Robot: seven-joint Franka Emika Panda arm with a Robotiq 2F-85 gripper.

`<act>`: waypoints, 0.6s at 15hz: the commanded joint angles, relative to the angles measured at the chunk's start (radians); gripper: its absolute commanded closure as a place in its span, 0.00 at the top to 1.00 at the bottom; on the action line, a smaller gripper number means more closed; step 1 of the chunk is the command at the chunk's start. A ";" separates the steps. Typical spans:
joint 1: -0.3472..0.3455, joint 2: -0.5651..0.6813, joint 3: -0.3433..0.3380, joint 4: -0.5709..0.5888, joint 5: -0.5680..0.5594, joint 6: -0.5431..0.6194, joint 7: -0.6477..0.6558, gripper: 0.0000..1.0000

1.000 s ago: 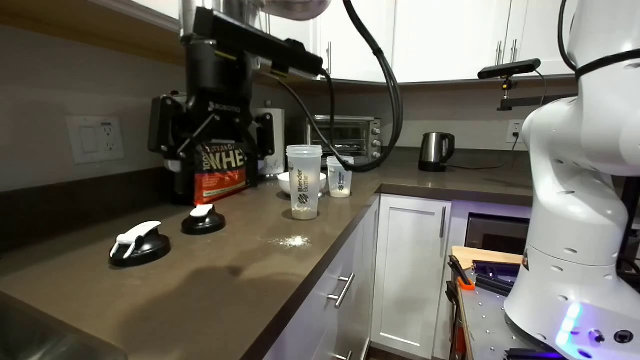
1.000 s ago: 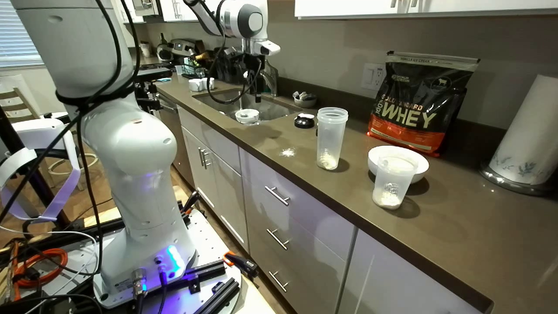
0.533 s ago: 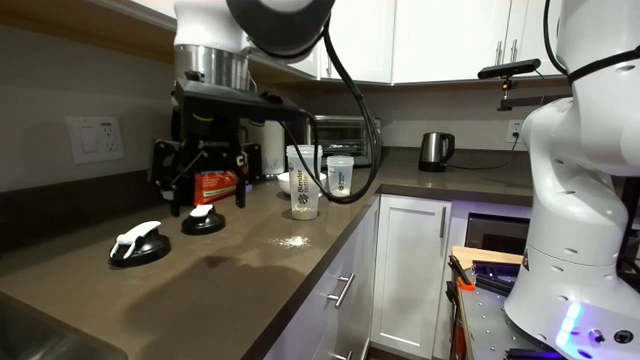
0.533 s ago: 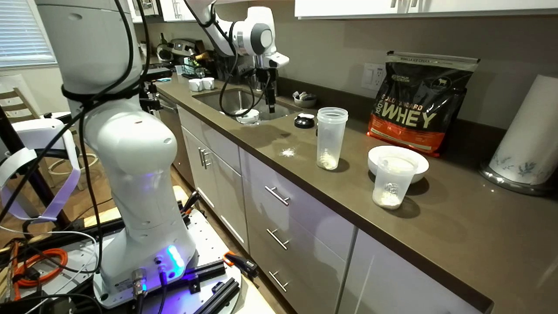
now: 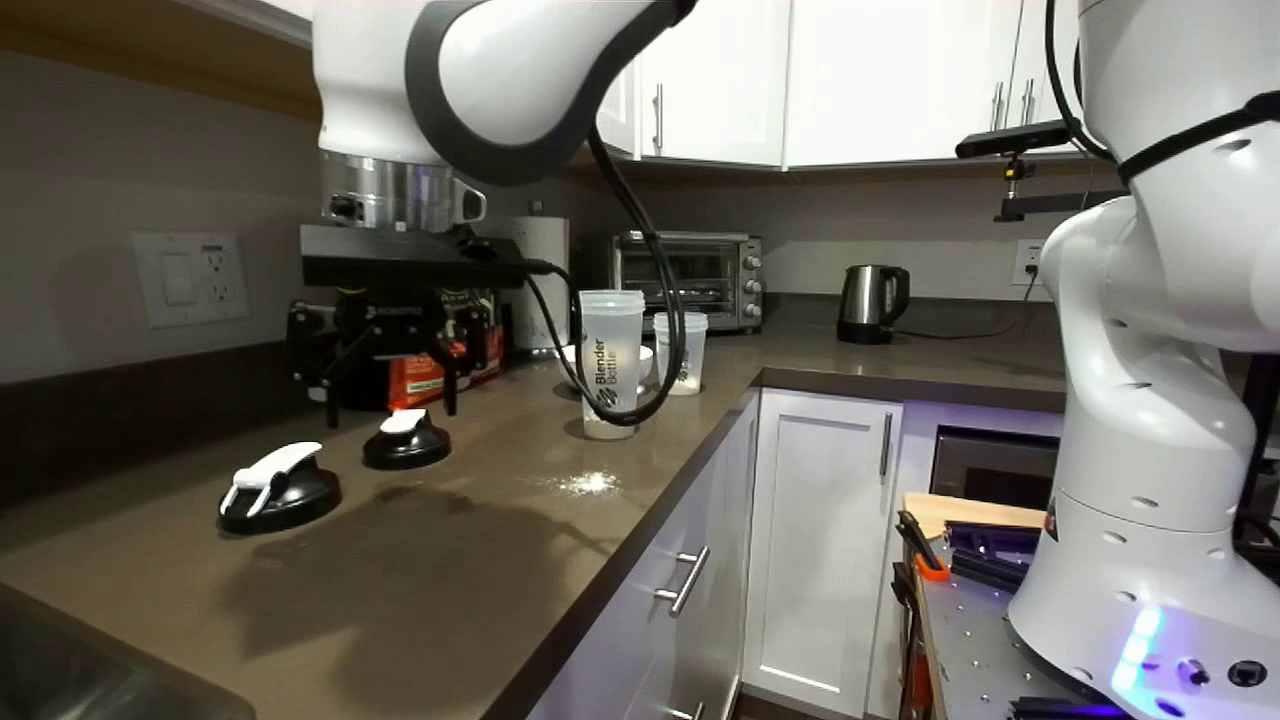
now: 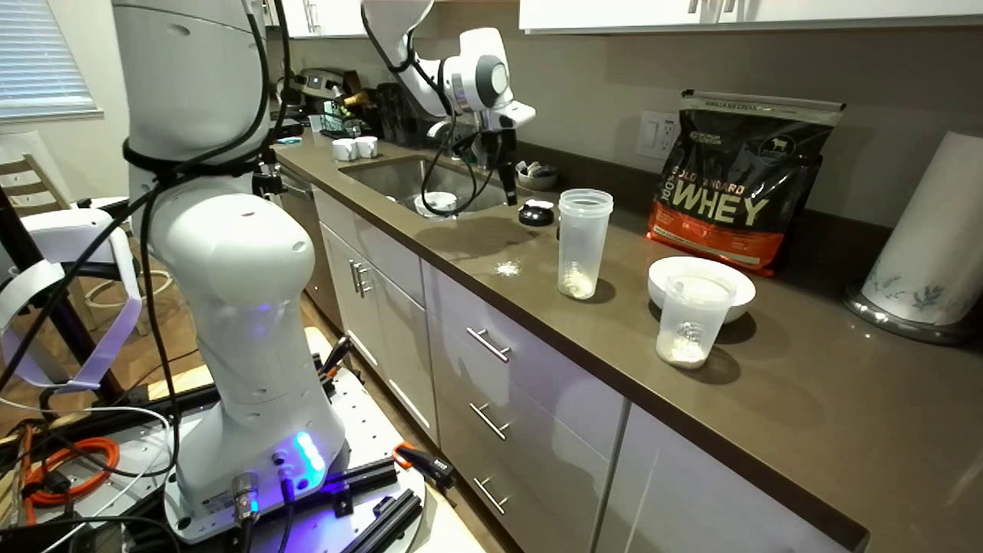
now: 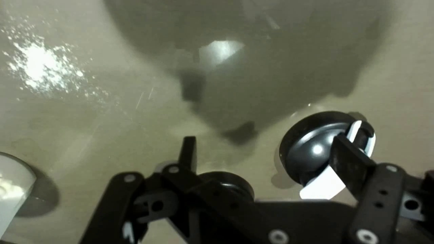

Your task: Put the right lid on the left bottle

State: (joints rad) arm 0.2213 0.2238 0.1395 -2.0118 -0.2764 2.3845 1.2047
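The left bottle, upright and open-mouthed on the counter, is marked "Blender Bottle" along its side; pale powder lies in its base. The black-and-red pouch reads "WHEY" in large type, with "STANDARD" above and "100%" at the edge. My gripper, lettered "ROBOTIQ", hangs over the counter with its fingers spread well apart. The right lid, black beneath a white flap, lies on the counter below and near them; in the wrist view I see only part of it past the gripper. The second lid, also black with a white flap, lies near it, toward the sink. In an exterior view, a loop of black cable crosses in front of the left bottle and the shorter cup, whose lettering is partly hidden there. A white bowl stands just beside the cup; whether they touch I cannot tell. A powder spill whitens the counter near the left bottle.
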 commanded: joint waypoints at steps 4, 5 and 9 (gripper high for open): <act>0.058 0.125 -0.094 0.166 -0.094 -0.015 0.100 1.00; 0.063 0.137 -0.104 0.179 -0.099 -0.012 0.102 1.00; 0.084 0.166 -0.139 0.195 -0.114 -0.003 0.127 1.00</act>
State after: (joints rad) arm 0.2810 0.3604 0.0286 -1.8473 -0.3533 2.3842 1.2765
